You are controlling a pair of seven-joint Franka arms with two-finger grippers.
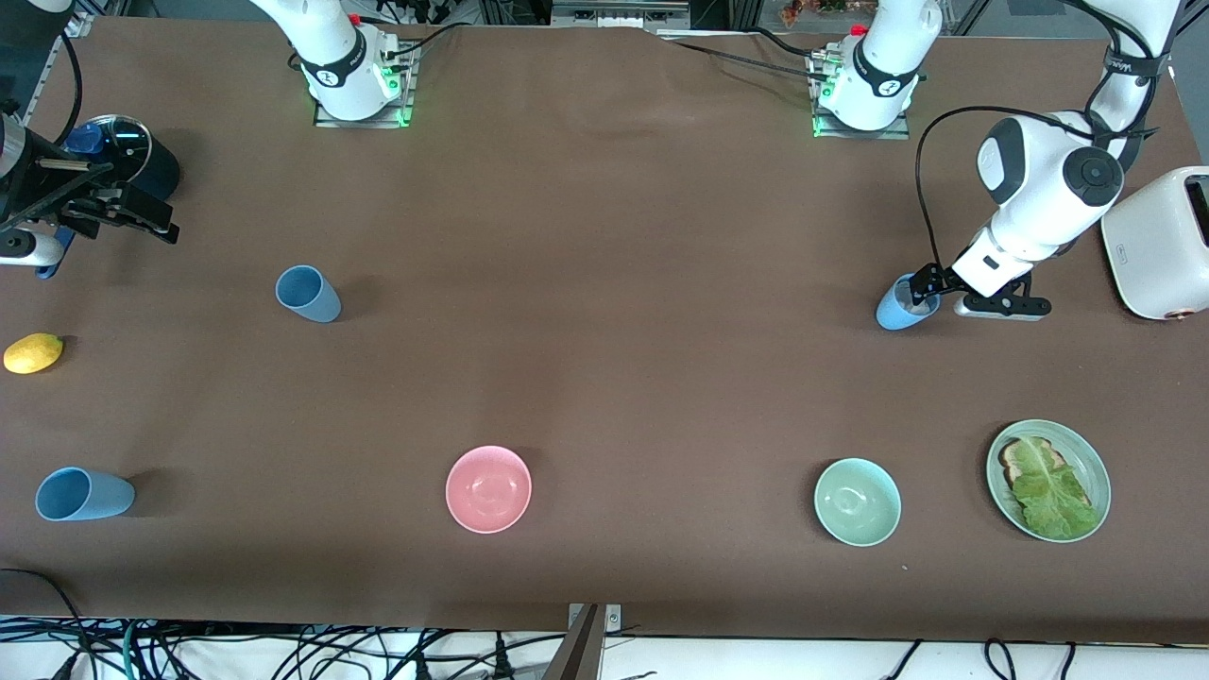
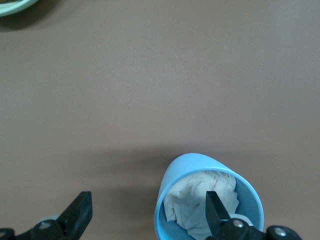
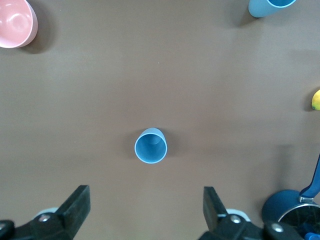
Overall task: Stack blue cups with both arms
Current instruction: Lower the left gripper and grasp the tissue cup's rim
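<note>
Three blue cups stand on the brown table. One blue cup (image 1: 897, 307) (image 2: 172, 185) at the left arm's end holds crumpled white paper (image 2: 195, 200). My left gripper (image 1: 963, 300) (image 2: 147, 202) is open and low at this cup: one finger (image 2: 216, 212) is inside it and the other finger (image 2: 79, 215) is outside, well apart from it. A second blue cup (image 1: 308, 294) (image 3: 150, 145) stands toward the right arm's end. A third blue cup (image 1: 83, 494) (image 3: 270, 6) is nearer the front camera. My right gripper (image 1: 142, 212) (image 3: 145, 205) is open and empty, up over the table near the second cup.
A pink bowl (image 1: 488, 488) (image 3: 15, 22), a green bowl (image 1: 857, 501) and a green plate (image 1: 1100, 472) with toast and lettuce lie near the front edge. A white toaster (image 1: 1162, 241) stands beside the left gripper. A lemon (image 1: 33, 352) and a black lidded pot (image 1: 132, 151) are beside the right gripper.
</note>
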